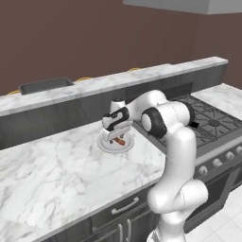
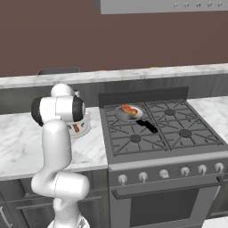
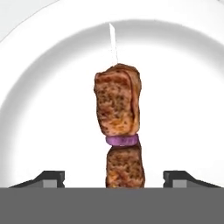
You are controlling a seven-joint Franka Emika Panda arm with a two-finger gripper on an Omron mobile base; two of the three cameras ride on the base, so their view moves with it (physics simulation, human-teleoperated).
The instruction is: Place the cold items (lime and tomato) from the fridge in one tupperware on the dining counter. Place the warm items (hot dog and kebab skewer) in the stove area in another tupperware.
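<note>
- The kebab skewer lies on a white plate; in the hand view its long axis runs straight up and down, with the thin pale stick tip pointing to the top and two browned meat chunks split by a purple onion ring below it.
- The end effector hangs just above the skewer, its two dark finger tips spread wide on either side of the lower meat chunk, clear of it; nothing is held.
- In the left base view the end effector sits low over the plate, which rests on the white marbled worktop just beside the stove.
- In the right base view a hot dog lies in a pan on the stove's rear left burner, the dark pan handle pointing toward the front right.
- Behind the worktop stands a raised marble-topped dining counter with a dark container on it; the wall beyond is brown.
- No writing or labels can be read.
</note>
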